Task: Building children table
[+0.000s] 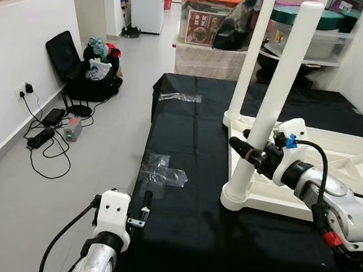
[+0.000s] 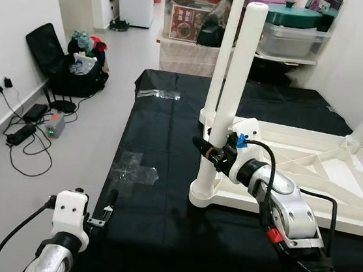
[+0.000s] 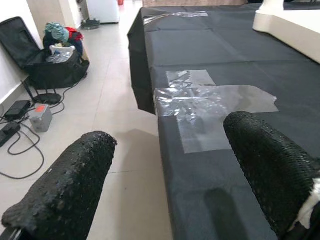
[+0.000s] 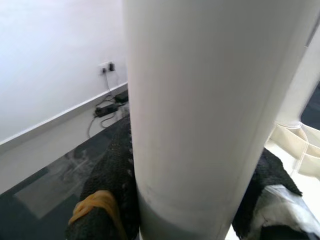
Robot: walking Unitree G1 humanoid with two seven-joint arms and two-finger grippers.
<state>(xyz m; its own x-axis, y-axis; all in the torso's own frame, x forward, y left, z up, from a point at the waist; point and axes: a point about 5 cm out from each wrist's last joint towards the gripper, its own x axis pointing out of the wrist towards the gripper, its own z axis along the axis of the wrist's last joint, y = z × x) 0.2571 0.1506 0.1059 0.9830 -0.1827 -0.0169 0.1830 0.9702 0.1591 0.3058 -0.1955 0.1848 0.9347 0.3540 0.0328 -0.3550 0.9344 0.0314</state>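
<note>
Three round white plastic legs stand on the upside-down white tabletop; more seem left. The right gripper fingers pinch the near leg; the left gripper, at seven o'clock, fingers spread.

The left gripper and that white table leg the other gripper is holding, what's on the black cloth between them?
Crinkly clear tape is stuck on the black cloth between the open left gripper and the near table leg. Left eye view shows it.

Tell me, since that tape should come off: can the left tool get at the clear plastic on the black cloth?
Probably yes. The left tool hovers open at the cloth's edge, with the clear plastic lying flat just ahead and nothing between them.
</note>
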